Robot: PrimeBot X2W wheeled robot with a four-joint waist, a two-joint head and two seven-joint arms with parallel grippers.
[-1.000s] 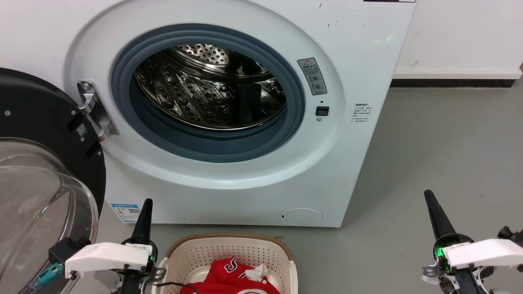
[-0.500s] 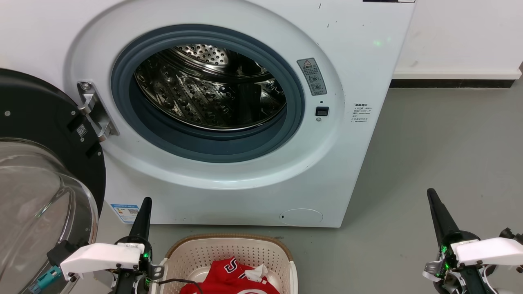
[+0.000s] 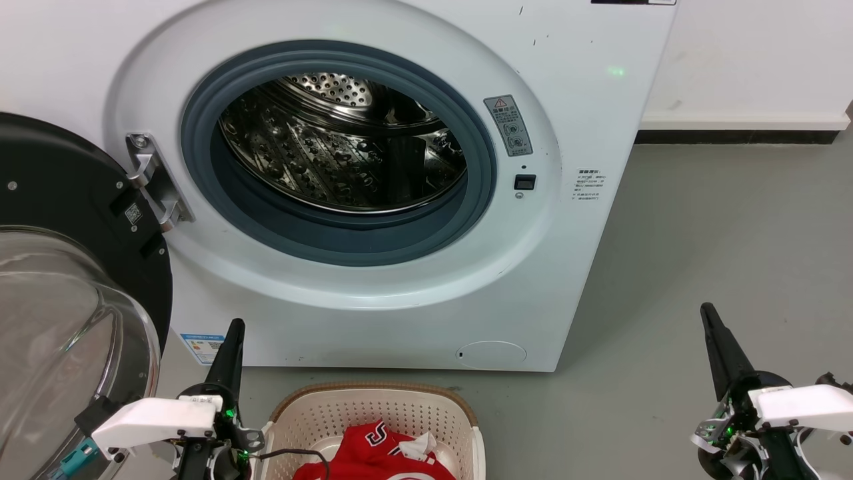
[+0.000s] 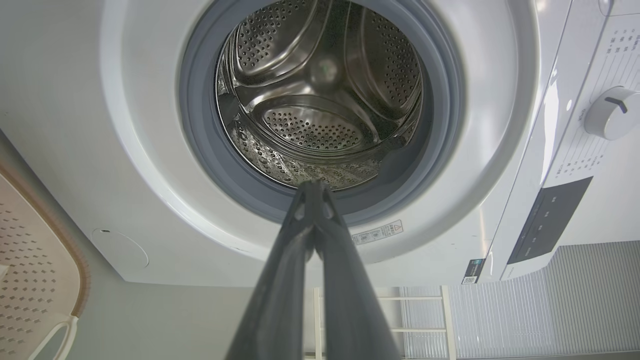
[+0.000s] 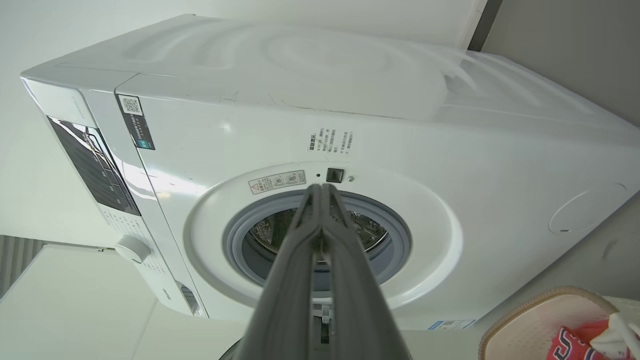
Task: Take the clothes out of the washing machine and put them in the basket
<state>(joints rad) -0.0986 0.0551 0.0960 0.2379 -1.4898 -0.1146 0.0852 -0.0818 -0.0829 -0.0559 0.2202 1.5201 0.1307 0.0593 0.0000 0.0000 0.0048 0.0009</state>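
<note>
On my right wrist feed, the right gripper [image 5: 321,190] has its jaws pressed together, the tips meeting in front of the washing machine [image 5: 400,125], just below its black latch socket [image 5: 334,175]. The machine sits tilted in frame, with its dark control panel [image 5: 95,165] and white dial [image 5: 131,248] at left. Steel drum [image 5: 370,231] shows through the grey-rimmed porthole [image 5: 235,245]. At lower right, the basket [image 5: 530,325] holds red clothes [image 5: 575,345] with white lettering.

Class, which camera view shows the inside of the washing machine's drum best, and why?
The left wrist view: it looks straight into the drum, back wall and ribs plain. The head view looks down aslant, catching part of its wall. The right wrist view gives slivers beside the right gripper.
</note>
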